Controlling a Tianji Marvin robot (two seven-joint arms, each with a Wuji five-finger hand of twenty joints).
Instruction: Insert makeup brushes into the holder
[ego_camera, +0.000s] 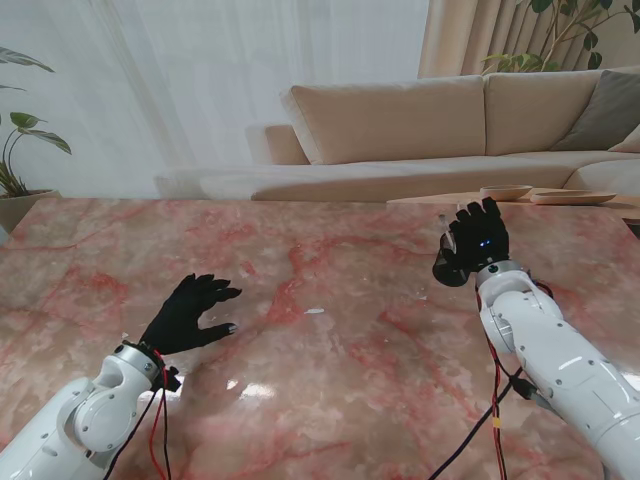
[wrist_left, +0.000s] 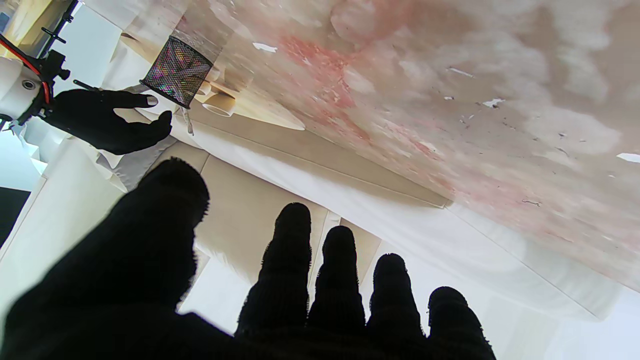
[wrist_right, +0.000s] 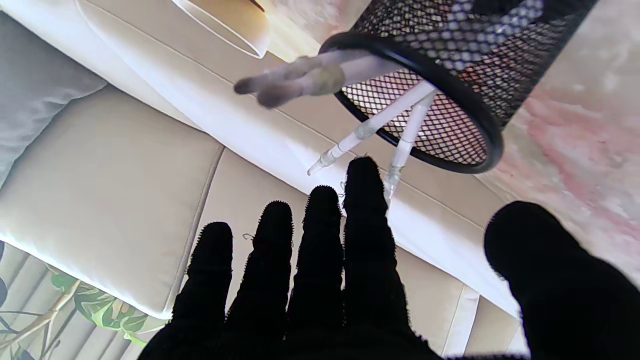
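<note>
The table (ego_camera: 330, 340) had a glossy marble top, pale pink veined with red, and it caught bright patches of window light near the middle and toward the side nearer to me. On it, toward the far right, stood a black mesh holder (wrist_left: 177, 71), upright on its base. White-handled makeup brushes (wrist_right: 370, 127) leaned inside it with their bristle ends sticking out past the rim. Small pale flecks dotted the surface elsewhere.
</note>
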